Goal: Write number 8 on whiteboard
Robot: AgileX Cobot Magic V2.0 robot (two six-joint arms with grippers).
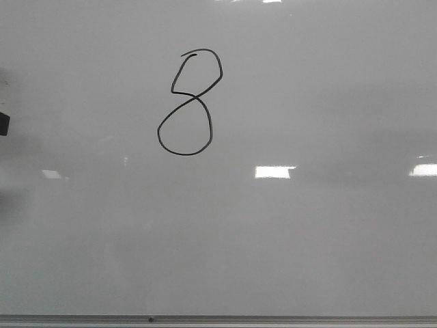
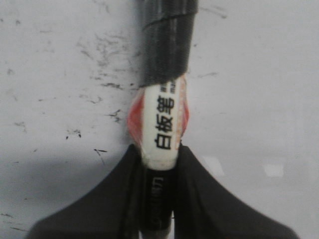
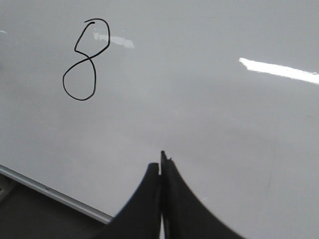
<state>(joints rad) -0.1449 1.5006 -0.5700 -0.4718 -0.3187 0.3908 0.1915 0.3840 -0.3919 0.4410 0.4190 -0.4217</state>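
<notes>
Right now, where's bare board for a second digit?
The whiteboard is bare right of the 8 and below it down to the metal edge strip; only light reflections there. Left of the 8 is bare up to a dark shape at the view's edge.

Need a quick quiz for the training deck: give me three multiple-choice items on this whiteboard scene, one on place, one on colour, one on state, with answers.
1. Where on the whiteboard does the number 8 sit in the front view?
A. upper part, left of centre
B. bottom right corner
C. on the metal edge strip

2. What colour is its line?
A. red
B. black
C. green

3. What is the left gripper doing?
A. open, holding nothing
B. shut on an eraser
C. shut on the marker

Answers:
1 A, the figure stands above the middle and left of centre.
2 B, the stroke is thin and black.
3 C, the left wrist view shows both fingers clamped on the marker's barrel.
</notes>
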